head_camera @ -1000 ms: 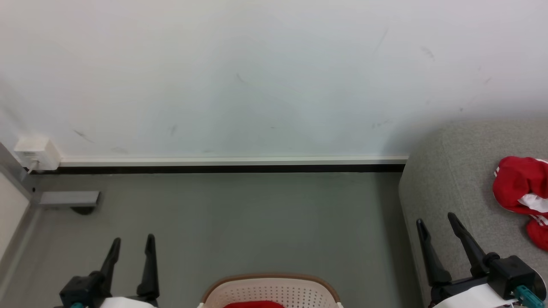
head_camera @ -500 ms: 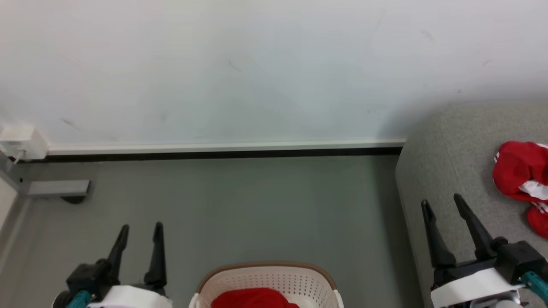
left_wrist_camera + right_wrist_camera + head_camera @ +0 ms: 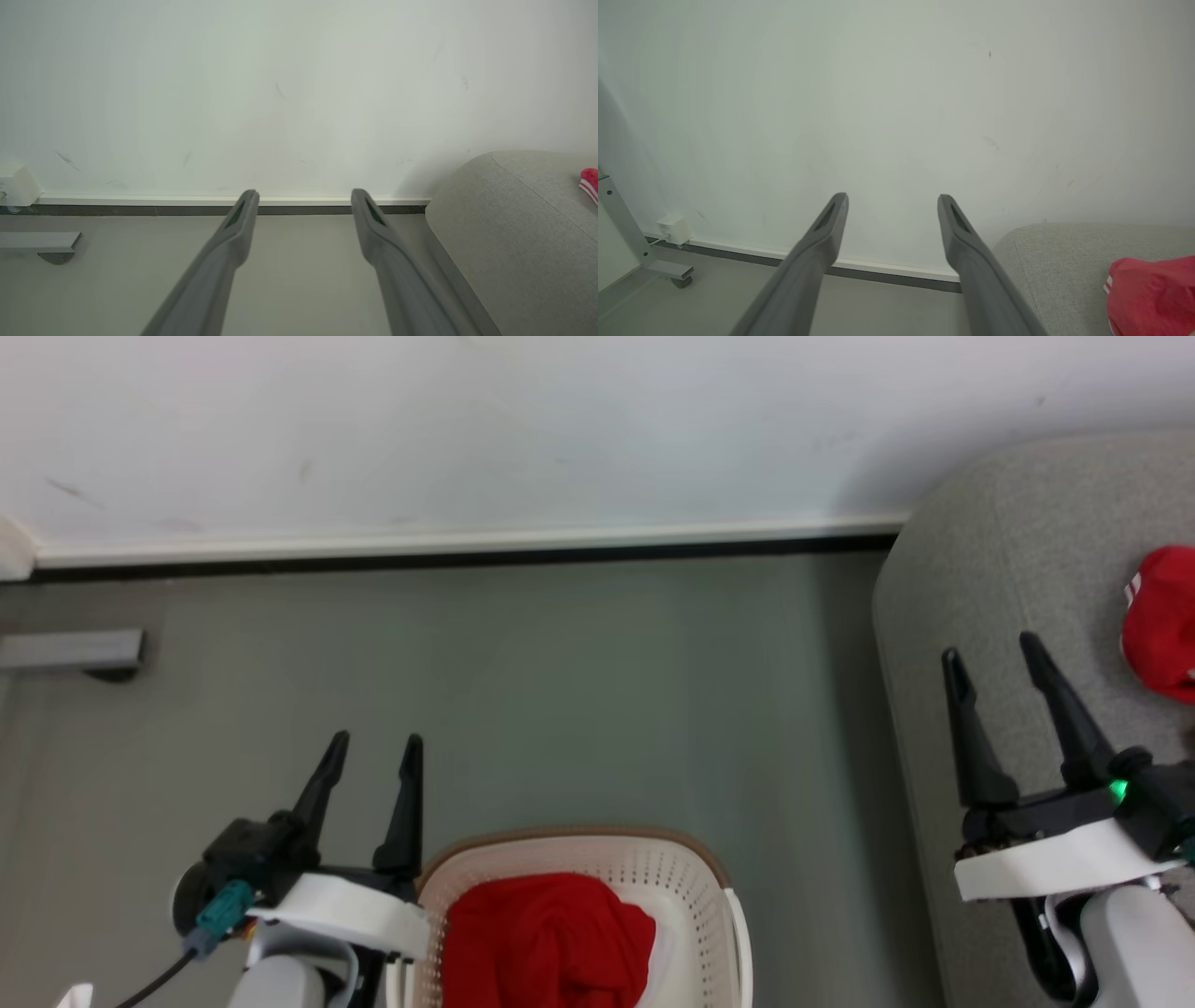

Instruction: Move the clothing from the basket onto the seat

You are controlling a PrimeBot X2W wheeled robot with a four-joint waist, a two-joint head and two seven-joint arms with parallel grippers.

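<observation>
Head view: clothing (image 3: 546,943) is seen bunched in the basket (image 3: 579,835); another garment (image 3: 1162,625) is laid on the seat (image 3: 1008,569). The left pincer (image 3: 375,740) and right pincer (image 3: 990,646) are held apart, empty.

Living room: sofa (image 3: 1008,579), laundry basket (image 3: 658,875)

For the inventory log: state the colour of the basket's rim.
Brown rim on the cream-white basket; best in the head view.

Before me a pale, scuffed wall (image 3: 560,429) rises above the white skirting board (image 3: 467,539); below the board lies grey floor (image 3: 560,691); near its left end, a grey metal foot (image 3: 70,651).
</observation>
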